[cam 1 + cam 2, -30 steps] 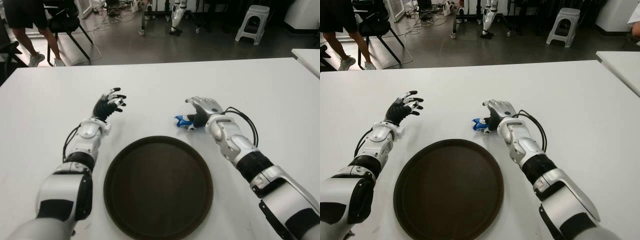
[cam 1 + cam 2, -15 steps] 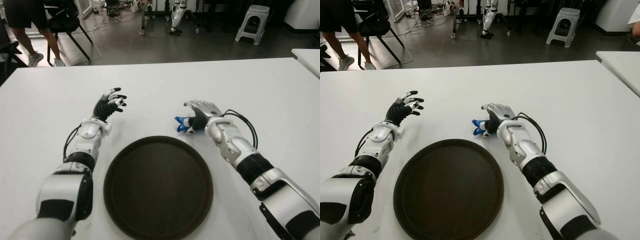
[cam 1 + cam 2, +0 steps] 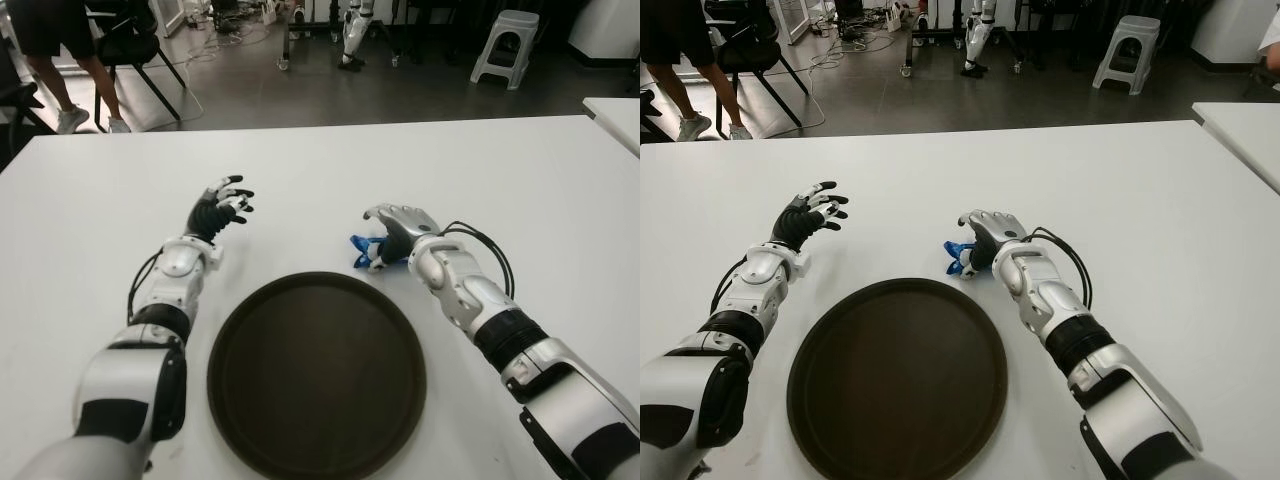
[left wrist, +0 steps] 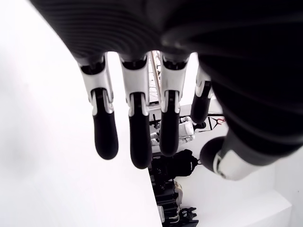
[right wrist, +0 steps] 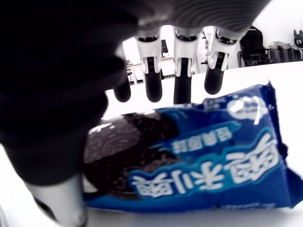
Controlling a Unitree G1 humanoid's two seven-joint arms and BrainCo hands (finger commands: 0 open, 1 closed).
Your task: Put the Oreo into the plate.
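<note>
Oreo packet (image 5: 189,156) lies on the white table (image 3: 520,180) under my right hand (image 3: 400,228), just beyond the dark plate (image 3: 316,372). My fingers (image 5: 182,71) arch over it, thumb alongside, not yet clamped. The slick wrapper could squirt out sideways if I close unevenly. My left hand (image 3: 218,207) hovers beyond the plate's left side, fingers spread, empty.

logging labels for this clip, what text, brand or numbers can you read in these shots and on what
Oreo packet: white characters in a non-Latin script, seen upside down in the right wrist view, beside a printed cookie; I cannot transcribe them.
Same packet under the right hand in the eye views: print too small to read.
Plate, table, left hand: no text visible.
</note>
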